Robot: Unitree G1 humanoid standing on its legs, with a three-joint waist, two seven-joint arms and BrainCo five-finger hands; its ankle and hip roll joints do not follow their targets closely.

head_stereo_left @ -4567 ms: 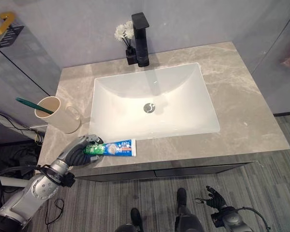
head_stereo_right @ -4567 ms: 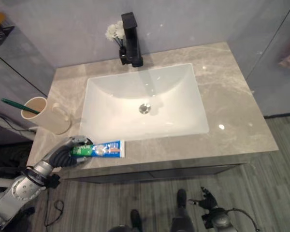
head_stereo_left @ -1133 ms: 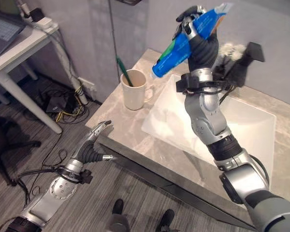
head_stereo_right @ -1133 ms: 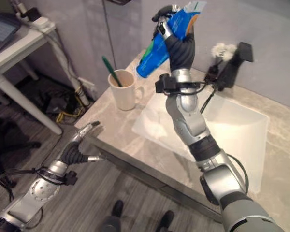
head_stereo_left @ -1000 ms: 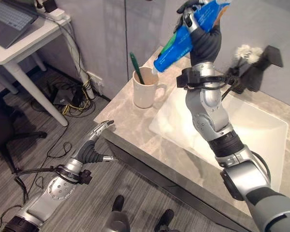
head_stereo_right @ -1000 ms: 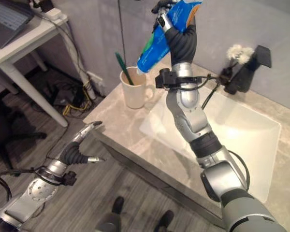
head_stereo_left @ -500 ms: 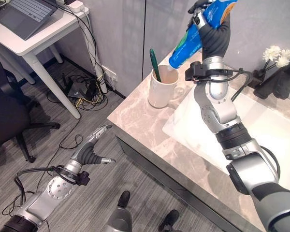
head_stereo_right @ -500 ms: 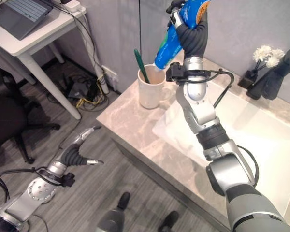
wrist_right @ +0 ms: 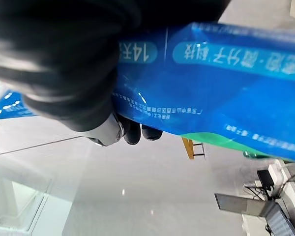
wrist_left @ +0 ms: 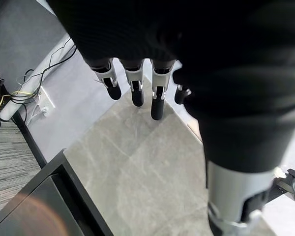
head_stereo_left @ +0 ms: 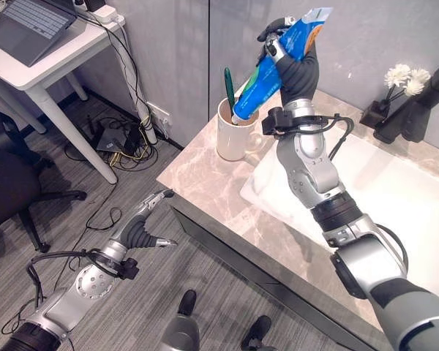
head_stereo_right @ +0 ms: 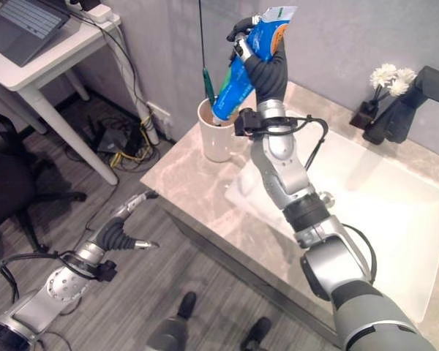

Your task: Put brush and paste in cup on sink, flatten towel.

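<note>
Marble surface (head_stereo_left: 227, 183) runs across in front of me, with the white sink (head_stereo_left: 395, 197) sunk into it. Black tap (head_stereo_left: 417, 110) stands at the back edge of the sink, and a small dark vase of white flowers (head_stereo_left: 399, 79) sits just beside it. Off to my left there's a white desk (head_stereo_left: 47, 62) with a laptop (head_stereo_left: 18, 22) on it, a black chair (head_stereo_left: 7, 183) near it, grey floor (head_stereo_left: 132, 307) below.

My right robot hand (head_stereo_left: 296, 62) is raised above the surface, fingers curled round the blue toothpaste tube (head_stereo_left: 274, 66). Tube is tilted, crimped end up, cap end down. The cap end (head_stereo_left: 236, 117) is at the mouth of the cream cup (head_stereo_left: 234, 135); I can't tell whether it touches the rim. The right wrist view shows my fingers (wrist_right: 132, 132) wrapped under the tube (wrist_right: 226, 98), so the grip is firm on the tube body.

The cup stands on the surface near its left corner, just beside the sink, handle toward the sink. The green toothbrush (head_stereo_left: 229, 86) is in the cup, leaning up out of it, beside the tube's lower end.

My left robot hand (head_stereo_left: 141, 232) hangs low, out past the front edge of the surface, over the floor. Fingers (wrist_left: 132, 86) are straight and relaxed, thumb apart, holding nothing; the left wrist view looks past them at the bare marble.
</note>
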